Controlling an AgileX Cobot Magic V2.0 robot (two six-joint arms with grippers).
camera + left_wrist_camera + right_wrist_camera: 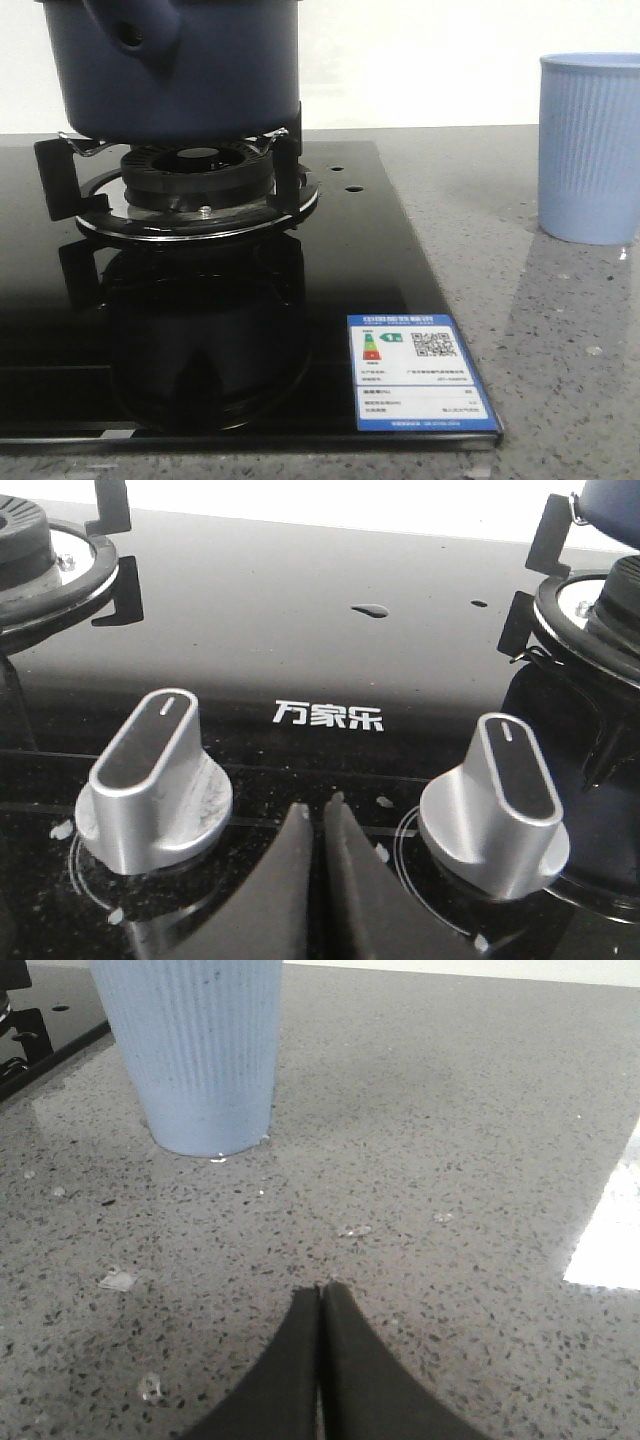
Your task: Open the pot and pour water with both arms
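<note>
The dark navy pot (190,70) sits on the burner grate at the upper left of the front view, its handle stub with a small hole facing me; its top is cut off by the frame. A sliver of the pot (610,498) shows in the left wrist view. Water shows as a droplet (370,609) on the black glass and as small wet spots (352,1230) on the counter. My left gripper (318,808) is shut and empty, low between the two stove knobs. My right gripper (321,1286) is shut and empty over the grey counter, apart from the cup.
A light blue ribbed cup (590,148) (192,1050) stands on the speckled grey counter right of the stove. Two silver knobs (150,780) (500,805) flank the left gripper. The black glass cooktop (300,290) carries a label (415,373). A second burner (40,565) lies beyond.
</note>
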